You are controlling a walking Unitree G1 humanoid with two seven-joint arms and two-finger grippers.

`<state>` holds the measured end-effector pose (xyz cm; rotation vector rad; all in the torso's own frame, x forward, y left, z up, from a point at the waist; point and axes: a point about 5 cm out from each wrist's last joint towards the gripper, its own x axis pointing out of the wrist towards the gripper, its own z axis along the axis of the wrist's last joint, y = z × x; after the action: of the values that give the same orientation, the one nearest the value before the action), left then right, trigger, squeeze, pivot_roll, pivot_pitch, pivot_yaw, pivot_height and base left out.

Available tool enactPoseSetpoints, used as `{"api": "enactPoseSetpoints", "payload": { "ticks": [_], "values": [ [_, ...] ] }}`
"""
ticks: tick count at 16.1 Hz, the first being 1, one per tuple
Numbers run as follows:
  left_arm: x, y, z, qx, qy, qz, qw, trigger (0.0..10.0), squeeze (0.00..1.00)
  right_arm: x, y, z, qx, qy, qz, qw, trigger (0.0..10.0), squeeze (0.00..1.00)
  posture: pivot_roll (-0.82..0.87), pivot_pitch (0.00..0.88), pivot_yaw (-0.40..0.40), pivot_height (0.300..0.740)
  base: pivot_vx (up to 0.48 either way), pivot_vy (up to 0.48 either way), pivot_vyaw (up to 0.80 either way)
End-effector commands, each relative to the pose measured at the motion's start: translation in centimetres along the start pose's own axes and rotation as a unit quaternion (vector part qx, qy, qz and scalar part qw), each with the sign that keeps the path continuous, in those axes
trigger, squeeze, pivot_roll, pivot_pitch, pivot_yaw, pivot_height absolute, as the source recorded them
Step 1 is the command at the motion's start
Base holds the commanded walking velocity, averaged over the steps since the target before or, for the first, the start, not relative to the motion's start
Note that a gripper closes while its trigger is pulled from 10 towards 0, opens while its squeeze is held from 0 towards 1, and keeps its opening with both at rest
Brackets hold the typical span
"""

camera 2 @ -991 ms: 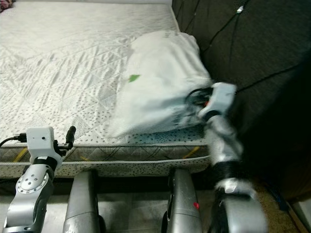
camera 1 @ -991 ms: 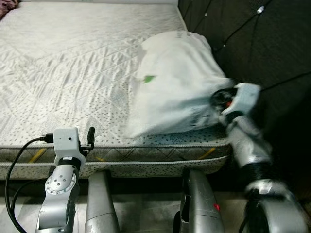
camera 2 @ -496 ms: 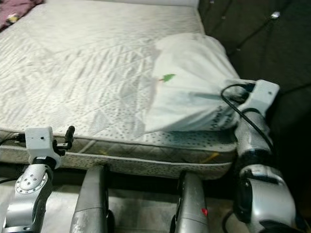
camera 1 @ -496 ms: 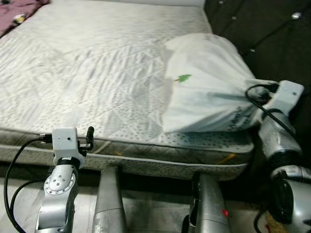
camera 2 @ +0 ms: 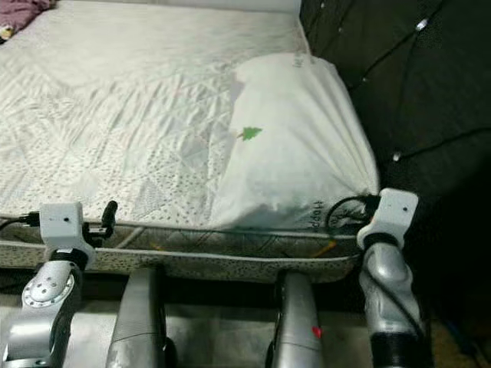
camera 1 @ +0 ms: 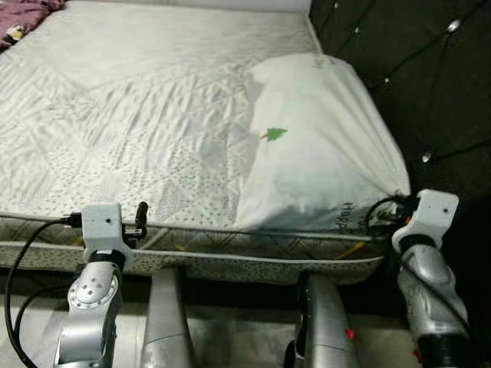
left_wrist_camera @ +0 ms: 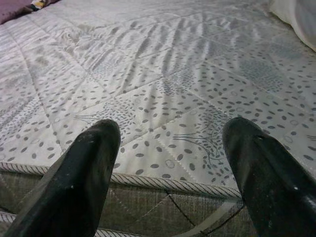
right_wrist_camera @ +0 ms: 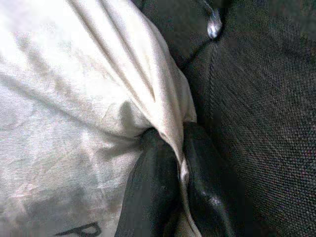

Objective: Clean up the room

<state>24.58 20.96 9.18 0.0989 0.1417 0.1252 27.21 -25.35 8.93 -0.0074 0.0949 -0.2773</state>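
A white pillow (camera 1: 322, 153) with a small green tree print lies on the mattress (camera 1: 115, 115) against the dark headboard. Its near right corner is bunched and pulled taut. My right gripper (right_wrist_camera: 180, 143) is shut on that corner, the cloth pinched between its two black fingers (right_wrist_camera: 148, 187). In the eye views the right wrist (camera 1: 424, 217) sits just off the mattress's near right corner. My left gripper (left_wrist_camera: 170, 143) is open, held at the mattress's front edge with nothing between its fingers; it also shows at the lower left (camera 1: 140, 220).
The dark tufted headboard (camera 1: 430, 77) runs along the right of the bed. A purple cloth (camera 1: 23, 11) lies at the far left of the mattress. My silver legs (camera 1: 165, 322) stand close to the bed's front edge (camera 1: 230, 261).
The camera has shifted. My right gripper has drawn back and down toward the mattress's near corner with the pillow corner in it, and the pillow now lies flatter and stretched. The left arm has shifted a little.
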Motion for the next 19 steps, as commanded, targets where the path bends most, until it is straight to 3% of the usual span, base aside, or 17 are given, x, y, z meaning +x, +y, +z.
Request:
{"api": "enactPoseSetpoints", "payload": {
  "ticks": [1, 3, 6, 7, 8, 11, 15, 18, 19],
  "values": [
    [0.1, 0.0, 0.1, 0.003, 0.000, -0.008, 1.000, 10.0, 0.00, -0.6, 0.2, -0.7, 0.002, 0.021, 0.000, 1.000, 0.0, 0.00, 0.03, 0.000, -0.024, 0.509, 0.000, 0.000, 0.00],
    [0.2, -0.1, 0.2, 0.003, -0.001, -0.009, 1.000, 10.0, 0.00, -0.2, 1.0, 0.2, 0.014, 0.018, 0.005, 1.000, 0.0, 0.00, 0.02, 0.000, -0.022, 0.509, 0.000, 0.000, 0.00],
    [-0.1, 0.0, -0.1, 0.005, 0.003, -0.008, 1.000, 10.0, 0.00, 1.9, 2.8, 2.5, 0.033, -0.006, 0.023, 0.999, 0.0, 0.00, 0.03, 0.000, -0.020, 0.509, 0.000, 0.000, 0.00],
    [-0.3, 0.1, -0.2, 0.004, 0.006, -0.005, 1.000, 10.0, 0.00, 2.1, 3.3, 2.7, 0.031, -0.010, 0.031, 0.999, 4.6, 0.00, 0.03, 0.000, -0.019, 0.509, 0.000, 0.000, 0.00],
    [-0.4, 0.3, -0.5, 0.004, 0.010, -0.001, 1.000, 10.0, 0.00, 2.4, 4.1, 3.2, 0.030, -0.018, 0.045, 0.998, 10.0, 1.00, 0.03, 0.000, -0.021, 0.509, 0.000, 0.000, 0.00],
    [-0.7, 0.3, -0.9, 0.002, 0.015, 0.003, 1.000, 10.0, 0.00, 1.6, 4.8, 2.5, 0.012, -0.012, 0.055, 0.998, 10.0, 1.00, 0.03, 0.000, -0.025, 0.509, 0.000, 0.000, 0.00],
    [-0.5, 0.1, -0.7, 0.006, 0.013, -0.004, 1.000, 10.0, 0.00, -0.1, 3.1, 0.1, -0.019, 0.035, 0.019, 0.999, 10.0, 1.00, 0.02, 0.000, -0.022, 0.509, 0.000, 0.000, 0.00],
    [-0.1, 0.2, -0.2, 0.007, 0.003, -0.003, 1.000, 10.0, 0.00, -0.8, 2.7, 0.2, -0.034, 0.022, 0.021, 0.999, 10.0, 1.00, 0.02, 0.000, -0.025, 0.509, 0.000, 0.000, 0.00],
    [0.1, 0.0, 0.1, 0.007, -0.002, -0.005, 1.000, 10.0, 0.00, -0.9, 2.7, 0.8, -0.073, -0.004, 0.026, 0.997, 10.0, 1.00, 0.02, 0.000, -0.022, 0.509, 0.000, 0.000, 0.00]
  ]
}}
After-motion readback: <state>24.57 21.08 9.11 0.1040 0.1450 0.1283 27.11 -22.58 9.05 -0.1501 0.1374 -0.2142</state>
